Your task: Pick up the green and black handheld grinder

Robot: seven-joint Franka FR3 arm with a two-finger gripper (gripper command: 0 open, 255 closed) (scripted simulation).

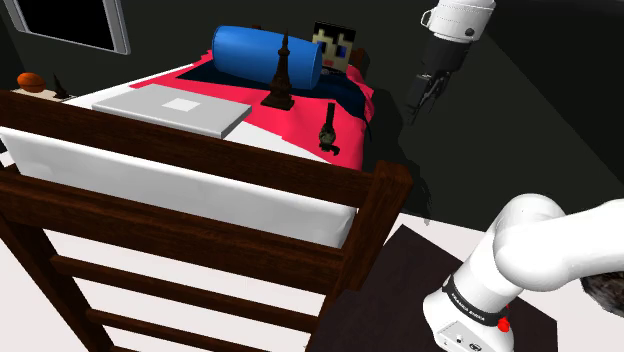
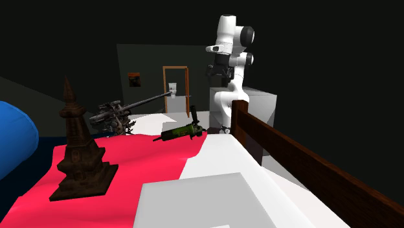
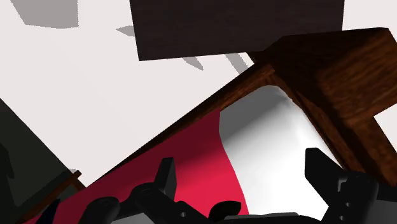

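A dim room: on the bed (image 1: 150, 180), the grinder (image 1: 328, 130) lies near the red cover's edge. The hand (image 1: 417, 100) hangs high beside the bed, fingers apart and empty. This looks like the approach; next it needs to descend over the grinder.

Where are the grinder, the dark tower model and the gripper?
grinder (image 2: 178, 133): second exterior view, on its green body.
dark tower model (image 2: 78, 146): second exterior view, on its middle.
gripper (image 1: 415, 106): shoulder view, midway between its fingertips.

The grinder (image 1: 328, 130) lies on the bed's (image 1: 385, 200) red blanket (image 1: 296, 126), at five o'clock from a dark tower figurine (image 1: 280, 75). A grey laptop (image 1: 175, 108) sits at the grinder's nine o'clock. The jaws hang at its two o'clock, well apart.
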